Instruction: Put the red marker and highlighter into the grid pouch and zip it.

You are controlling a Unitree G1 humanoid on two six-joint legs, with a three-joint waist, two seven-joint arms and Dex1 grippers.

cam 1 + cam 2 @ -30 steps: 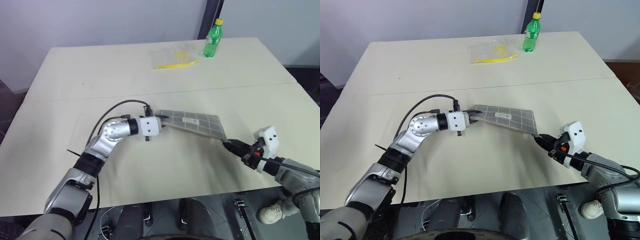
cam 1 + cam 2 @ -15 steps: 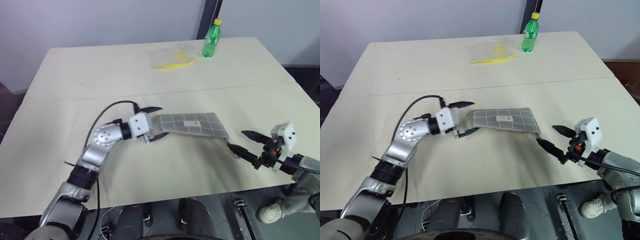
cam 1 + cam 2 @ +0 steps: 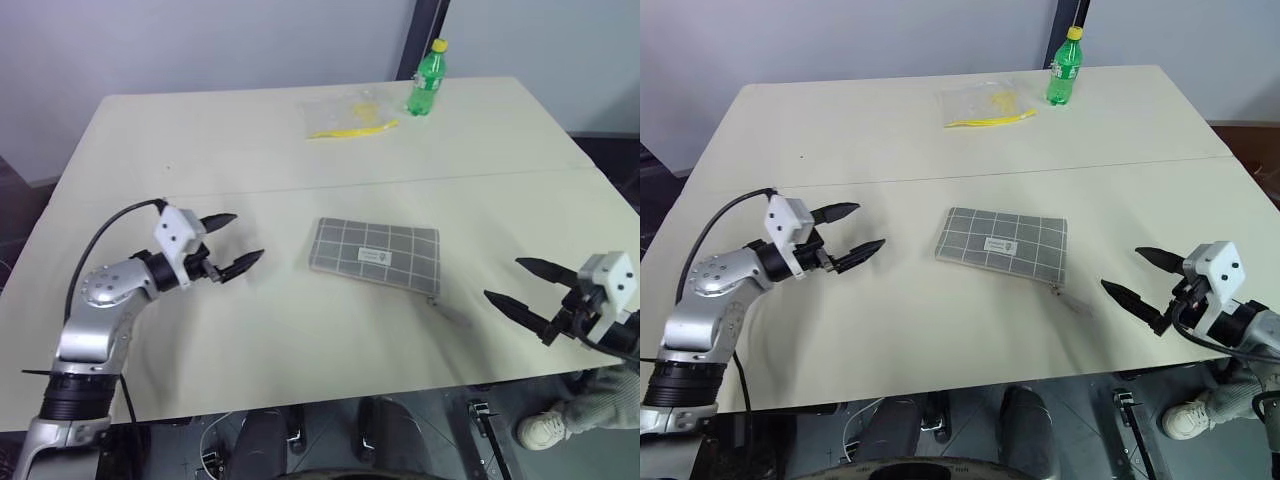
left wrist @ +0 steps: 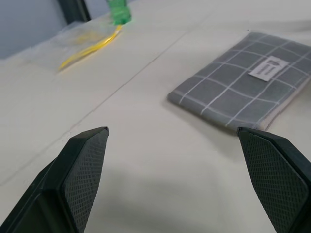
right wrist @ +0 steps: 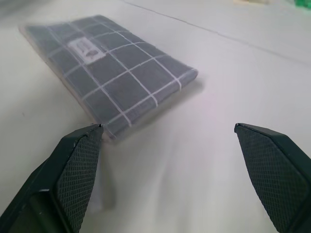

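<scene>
Grey grid pouch (image 3: pixel 375 256) lying flat at frame centre, long axis left to right, apart from both the left gripper (image 3: pixel 232 243) and the right gripper (image 3: pixel 527 285), each standing with jaws wide apart and empty, neither clearly nearer.

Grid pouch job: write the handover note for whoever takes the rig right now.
Left gripper: open, holding nothing, off to the pouch's left.
Right gripper: open, holding nothing, off to the pouch's right.
Grid pouch: lies flat mid-table, label up, zip pull at its near right corner; neither gripper touches it.
Red marker and highlighter: not lying loose on the table; presumably inside the pouch, which cannot be confirmed.
Far side: clear bag with yellow contents and green bottle, untouched.
Left to do: check that the zip is fully shut; the pictures don't settle it.
</scene>
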